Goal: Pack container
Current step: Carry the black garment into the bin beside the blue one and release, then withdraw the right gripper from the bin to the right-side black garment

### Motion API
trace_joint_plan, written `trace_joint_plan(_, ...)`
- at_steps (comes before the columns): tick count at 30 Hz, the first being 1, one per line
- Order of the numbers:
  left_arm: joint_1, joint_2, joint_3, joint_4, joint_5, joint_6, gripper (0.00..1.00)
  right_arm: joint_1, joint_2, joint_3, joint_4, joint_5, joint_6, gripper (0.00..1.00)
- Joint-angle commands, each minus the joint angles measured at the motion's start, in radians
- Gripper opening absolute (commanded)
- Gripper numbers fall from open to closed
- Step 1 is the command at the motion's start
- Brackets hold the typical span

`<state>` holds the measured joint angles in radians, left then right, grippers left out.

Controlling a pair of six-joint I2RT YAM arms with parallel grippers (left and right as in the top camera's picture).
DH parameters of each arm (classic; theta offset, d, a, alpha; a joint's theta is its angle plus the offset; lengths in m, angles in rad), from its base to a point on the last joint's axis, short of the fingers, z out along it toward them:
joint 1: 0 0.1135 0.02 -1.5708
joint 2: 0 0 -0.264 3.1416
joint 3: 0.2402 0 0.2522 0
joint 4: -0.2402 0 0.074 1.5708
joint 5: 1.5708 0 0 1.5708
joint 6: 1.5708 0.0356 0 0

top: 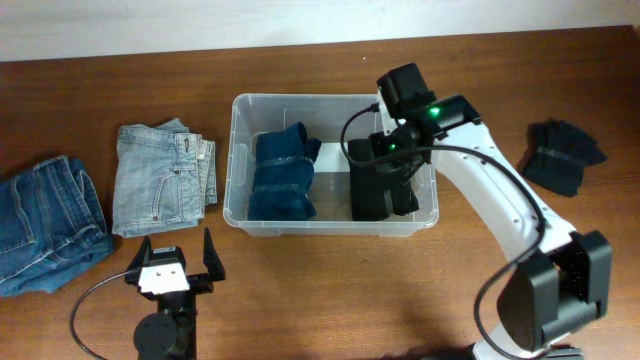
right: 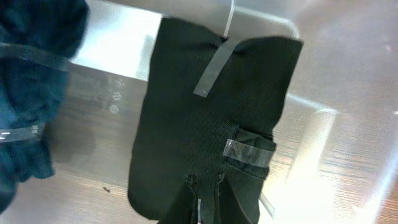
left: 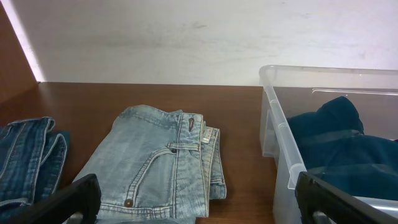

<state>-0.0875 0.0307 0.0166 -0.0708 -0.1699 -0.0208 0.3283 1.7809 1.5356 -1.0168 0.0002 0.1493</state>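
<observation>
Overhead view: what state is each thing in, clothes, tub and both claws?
container: lidless, holds two bundles
dark blue bundle: folded, taped, inside container
black bundle: folded, taped, inside container
light blue jeans: folded, on table
dark jeans: folded, on table
black garment: on table
left gripper: open, empty
right gripper: shut at black bundle

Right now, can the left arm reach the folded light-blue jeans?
Probably yes. The left hand is open and sits just in front of the light-blue jeans, with bare table between them; the container stands off to its right.
</observation>
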Motion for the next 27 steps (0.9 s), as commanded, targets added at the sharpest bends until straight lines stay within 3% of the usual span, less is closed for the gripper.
trace_joint_plan(1,0.005,-0.002,-0.007,0.003,-0.010,-0.010,1.00,0.005,0.052,-0.038,0.003,0.009,-0.003,0.05)
trace_joint_plan(9,0.005,-0.002,-0.007,0.003,-0.011,-0.010,0.99,0.005,0.141,-0.091,0.029,0.011,-0.003,0.20)
trace_joint_plan(15,0.005,-0.002,-0.007,0.003,-0.010,-0.010,0.99,0.005,0.143,-0.053,0.024,0.008,-0.003,0.16)
trace_joint_plan(18,0.005,-0.002,-0.007,0.003,-0.010,-0.010,0.99,0.005,0.129,0.013,-0.016,0.007,-0.003,0.17)
trace_joint_plan(27,0.005,-0.002,-0.007,0.003,-0.010,-0.010,1.00,-0.020,0.095,0.442,-0.309,0.012,-0.002,0.21)
